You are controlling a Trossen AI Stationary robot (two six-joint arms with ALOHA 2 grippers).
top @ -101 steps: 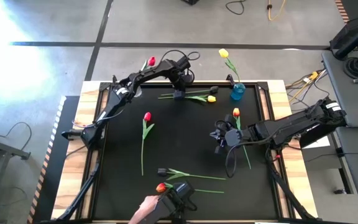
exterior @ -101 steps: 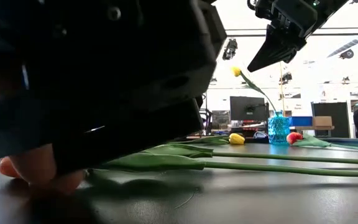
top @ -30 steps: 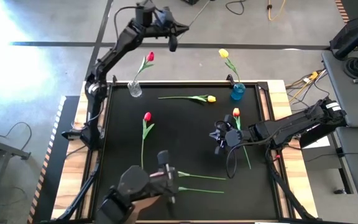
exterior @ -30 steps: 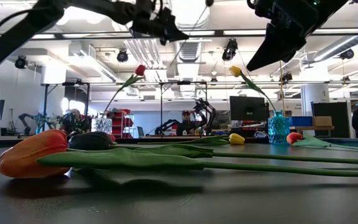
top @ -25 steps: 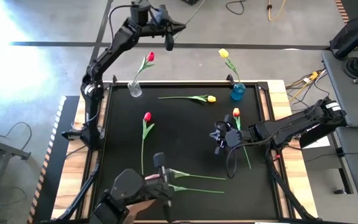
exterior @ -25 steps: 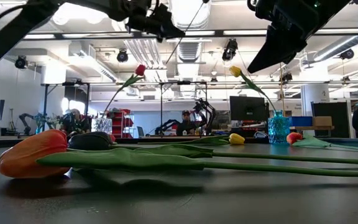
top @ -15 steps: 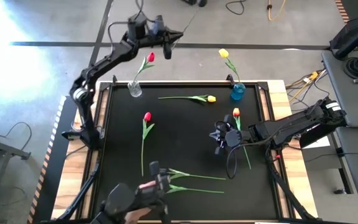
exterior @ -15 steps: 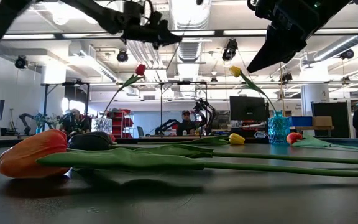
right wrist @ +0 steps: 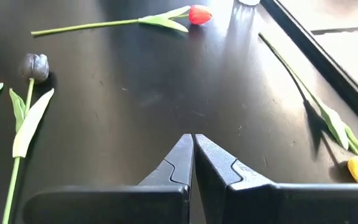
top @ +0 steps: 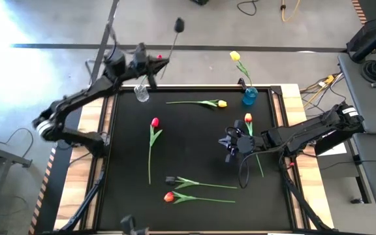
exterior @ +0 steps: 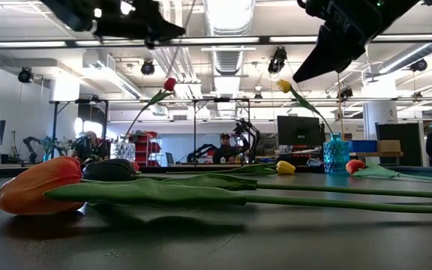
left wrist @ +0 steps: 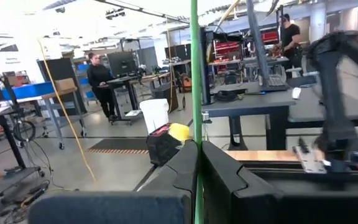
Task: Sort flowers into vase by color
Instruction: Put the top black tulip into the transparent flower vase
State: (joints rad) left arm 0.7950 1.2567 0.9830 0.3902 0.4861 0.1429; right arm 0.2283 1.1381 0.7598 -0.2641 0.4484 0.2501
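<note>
left arm: has swung down and to its own side from its high reach beyond the table; left gripper [top: 150,68] now sits just above the clear vase [top: 141,94].
left gripper: clamped on a thin green stem [left wrist: 194,74], which runs straight up between the fingers in the left wrist view.
held flower: in the high view the stem leads away to a dark head [top: 178,25], off the mat. It looks like a near-black tulip.
red tulip [exterior: 169,84]: standing in the clear vase, as a second ago.
yellow tulip [top: 234,56]: standing in the blue vase [top: 249,96], unmoved.
near edge: the hand and dark object that covered it have gone; the orange tulip [top: 168,196] and black tulip [top: 170,179] lie in plain view.
right gripper [top: 230,145]: closed, empty, hovering mid-mat beside another orange tulip [top: 247,118]; no move.
loose on mat: also one yellow [top: 222,103] and one red [top: 154,122].
meaning: one flower is in the air and two are placed; five are left. My guess is the dark one is headed for a vase, but which one is not clear.
hard to see: the left arm is motion-blurred, so its finger line is unclear from above. The held flower's head is out of the left wrist view. The standing red tulip is partly behind the gripper.
</note>
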